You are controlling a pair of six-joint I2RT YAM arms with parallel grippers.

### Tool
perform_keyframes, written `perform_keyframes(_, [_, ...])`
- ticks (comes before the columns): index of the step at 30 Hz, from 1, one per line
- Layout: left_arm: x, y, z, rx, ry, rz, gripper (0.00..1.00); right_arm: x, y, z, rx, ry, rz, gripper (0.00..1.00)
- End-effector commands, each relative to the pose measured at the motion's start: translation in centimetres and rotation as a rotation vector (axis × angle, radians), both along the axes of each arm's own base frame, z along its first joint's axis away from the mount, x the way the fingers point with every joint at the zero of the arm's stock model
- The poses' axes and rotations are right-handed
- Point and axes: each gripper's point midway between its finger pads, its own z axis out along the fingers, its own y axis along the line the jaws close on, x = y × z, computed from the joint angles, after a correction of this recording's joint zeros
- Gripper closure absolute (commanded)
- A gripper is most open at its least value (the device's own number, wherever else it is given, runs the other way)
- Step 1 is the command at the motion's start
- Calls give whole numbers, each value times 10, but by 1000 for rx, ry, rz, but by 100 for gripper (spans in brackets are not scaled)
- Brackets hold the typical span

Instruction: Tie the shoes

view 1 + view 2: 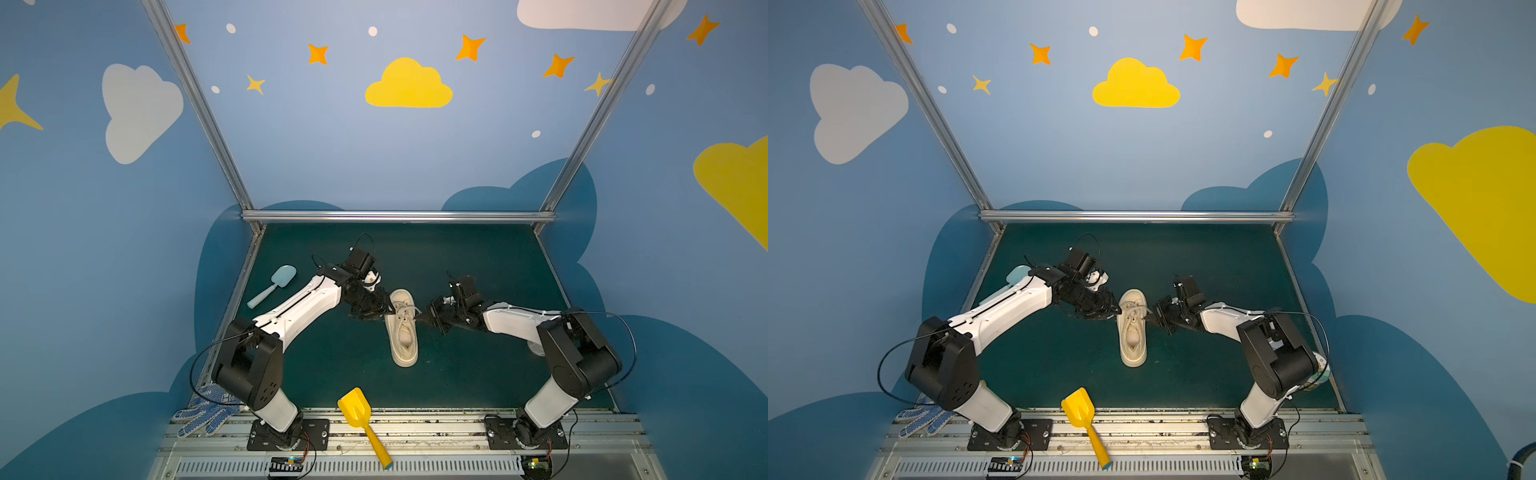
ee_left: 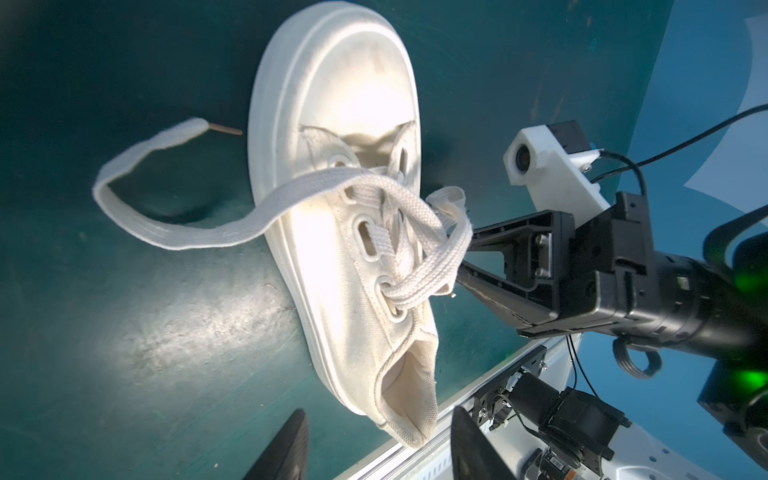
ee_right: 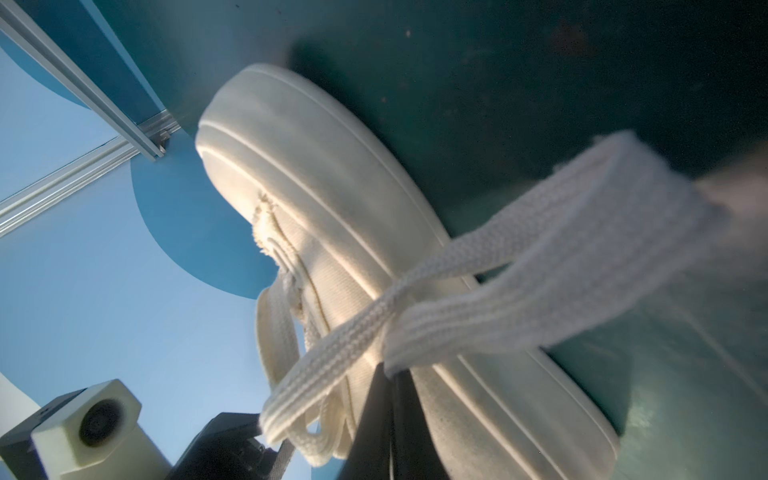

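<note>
Near edge of the table: the heel of the sneaker points this way and the toe points to the far edge. It sits sole-down near the middle of the table, long axis running near to far.

Level with the eyelets, one gripper stands on each side of the shoe.
- The right gripper is on the right side, tips just beside the upper. Its jaws are closed on the held lace, which runs out sideways from the eyelets over the sole rim into the pinch.
- The left gripper is on the left side, also just beside the upper. Its fingers stand apart, and I can see nothing between them.

Farther on, toward the toe, the free lace curls off the left side of the shoe onto the table. Its tip lies beside the toe cap.

Judgement: the next move turns on this crosswise layout. One lace is drawn to the right, and the other lies slack on the left, toward the far edge from the open gripper. The left arm is plainly the nearer one to it.
</note>
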Motion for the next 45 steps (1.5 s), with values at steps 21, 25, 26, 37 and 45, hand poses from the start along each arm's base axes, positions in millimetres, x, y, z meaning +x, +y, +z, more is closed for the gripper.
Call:
perform_keyframes(21, [-16,-17,0,-68,30,-2,47,2,-29,15,-362,-122,128,100])
perform_keyframes(25, [-15,-21,1,-97,32,12,47,2,-19,16,-414,-129,160,100])
perform_keyframes(26, [-15,-21,1,-97,34,14,48,2,-19,14,-443,-133,169,100])
perform_keyframes(37, [-16,-20,3,-176,52,78,47,13,-8,11,-576,-275,186,100])
perform_keyframes(45, [-19,-14,1,-172,54,95,48,22,-7,12,-613,-348,135,100])
